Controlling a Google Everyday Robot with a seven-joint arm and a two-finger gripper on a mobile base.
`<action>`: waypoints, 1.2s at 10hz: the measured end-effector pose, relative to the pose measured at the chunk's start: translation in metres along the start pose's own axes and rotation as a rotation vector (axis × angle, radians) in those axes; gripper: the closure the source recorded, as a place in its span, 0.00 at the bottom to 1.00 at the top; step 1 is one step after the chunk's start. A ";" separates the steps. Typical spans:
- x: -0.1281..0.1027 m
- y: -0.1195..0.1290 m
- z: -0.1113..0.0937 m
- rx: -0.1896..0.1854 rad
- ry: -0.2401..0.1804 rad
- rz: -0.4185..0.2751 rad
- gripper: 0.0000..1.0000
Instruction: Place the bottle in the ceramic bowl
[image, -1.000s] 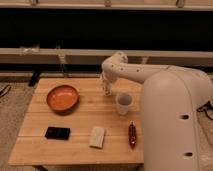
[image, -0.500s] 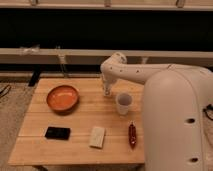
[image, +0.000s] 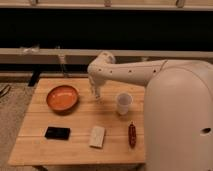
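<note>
My tool (image: 95, 93) is low over desk (image: 75, 131) btwn ceramic bowl (image: 62, 98) and cup (image: 123, 102); can't tell its grip. Loose hold = bottle tips.

shell (image: 180, 115): big, rounded, off-white | arm (image: 135, 74): smooth white tube | hand (image: 96, 93): pale, over tabletop (image: 80, 125)

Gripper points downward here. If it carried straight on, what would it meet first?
Probably the wooden table, just below the gripper, in the gap between the ceramic bowl and the white cup. Depth is unclear from this one view.
</note>
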 end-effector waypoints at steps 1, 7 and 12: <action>-0.005 0.021 -0.002 -0.017 0.000 -0.030 1.00; -0.044 0.126 -0.026 -0.096 -0.009 -0.263 1.00; -0.051 0.142 -0.003 -0.132 0.030 -0.312 0.57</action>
